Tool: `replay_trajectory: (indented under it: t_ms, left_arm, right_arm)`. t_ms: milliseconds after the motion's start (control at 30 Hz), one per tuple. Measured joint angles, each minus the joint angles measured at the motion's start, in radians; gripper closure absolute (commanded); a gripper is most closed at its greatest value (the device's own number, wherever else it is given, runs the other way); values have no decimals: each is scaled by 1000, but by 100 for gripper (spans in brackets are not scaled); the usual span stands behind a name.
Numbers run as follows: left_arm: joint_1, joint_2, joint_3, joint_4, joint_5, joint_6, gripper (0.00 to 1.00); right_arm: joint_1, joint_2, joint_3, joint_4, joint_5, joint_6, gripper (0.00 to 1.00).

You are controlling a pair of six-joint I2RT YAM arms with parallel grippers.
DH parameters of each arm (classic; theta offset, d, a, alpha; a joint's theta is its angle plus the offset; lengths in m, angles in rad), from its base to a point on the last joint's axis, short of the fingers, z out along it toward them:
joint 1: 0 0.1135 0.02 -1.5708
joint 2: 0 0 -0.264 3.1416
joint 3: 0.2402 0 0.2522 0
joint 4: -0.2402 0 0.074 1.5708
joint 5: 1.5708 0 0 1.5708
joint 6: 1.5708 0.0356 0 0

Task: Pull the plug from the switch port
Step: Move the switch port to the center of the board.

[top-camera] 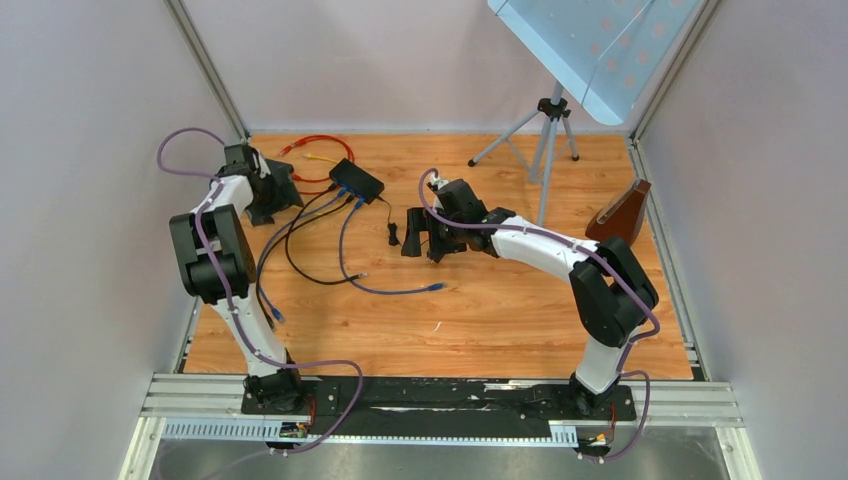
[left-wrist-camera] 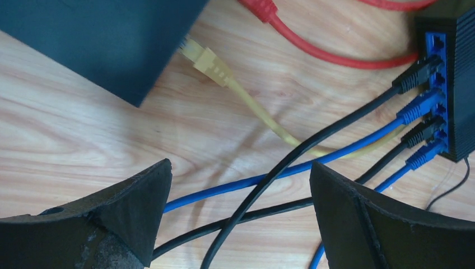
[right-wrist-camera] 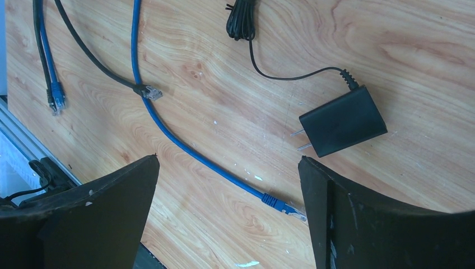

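The black network switch (top-camera: 357,180) lies at the back of the wooden floor. In the left wrist view the switch (left-wrist-camera: 459,78) sits at the right edge with two black plugs (left-wrist-camera: 417,73) and two blue plugs (left-wrist-camera: 420,103) seated in its blue ports. My left gripper (left-wrist-camera: 240,168) is open, left of the switch, over the crossing black and blue cables, holding nothing. In the top view the left gripper (top-camera: 283,190) is just left of the switch. My right gripper (top-camera: 423,245) hangs open right of it, and the right gripper (right-wrist-camera: 228,161) is near a loose blue plug (right-wrist-camera: 280,203).
A red cable (left-wrist-camera: 336,56) and a loose yellow plug (left-wrist-camera: 207,59) lie behind the switch, by a dark flat object (left-wrist-camera: 101,39). A black power adapter (right-wrist-camera: 343,120) and other loose cable ends (right-wrist-camera: 147,91) lie on the floor. A tripod (top-camera: 545,130) and a brown object (top-camera: 620,215) stand at the right.
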Motion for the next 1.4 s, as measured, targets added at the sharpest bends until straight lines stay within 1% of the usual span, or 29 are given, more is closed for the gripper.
replay_trajectory:
  t_ms: [100,233,400,533,633,800,833,867,900,967,1200,1233,1300,1333,1400]
  left_arm:
    - [0,17,-10,-7,54,0,0]
    - [0,17,-45,-16,93,5,0]
    - [0,15,-61,-6,130,23,9]
    - [-8,-1,-87,-5,159,42,12]
    - [-39,-29,-124,-13,166,59,15]
    - [-121,-106,-236,-14,196,69,33]
    - [-132,-120,-257,-13,209,66,39]
    - [-143,-138,-287,-7,228,65,42]
    - [-152,-155,-317,-4,247,63,50]
    - [-160,-176,-361,-2,277,57,59]
    - [-175,-259,-508,39,357,40,68]
    - [-177,-271,-520,40,365,37,67]
    - [-178,-293,-532,40,384,34,60]
    - [-178,-301,-532,40,393,32,60]
    - [-178,-321,-532,43,406,24,64]
  right_arm:
    - [0,0,1,-5,0,-1,4]
    - [-3,0,2,-16,0,-1,4]
    - [-5,9,9,-19,0,-1,4]
    - [-8,23,14,-20,0,-1,4]
    - [-12,33,14,-21,-2,-1,4]
    - [-18,37,14,-24,-2,-1,4]
    - [-20,37,14,-25,-2,-1,4]
    - [-23,37,14,-25,-2,-1,4]
    - [-23,37,14,-25,-2,-1,4]
    - [-24,37,14,-25,-2,-1,4]
    - [-28,41,14,-25,-2,-1,4]
    - [-29,44,14,-25,-2,-1,4]
    - [-29,51,14,-25,-2,-1,4]
    - [-29,55,14,-25,-2,-1,4]
    - [-29,60,14,-25,-2,0,4]
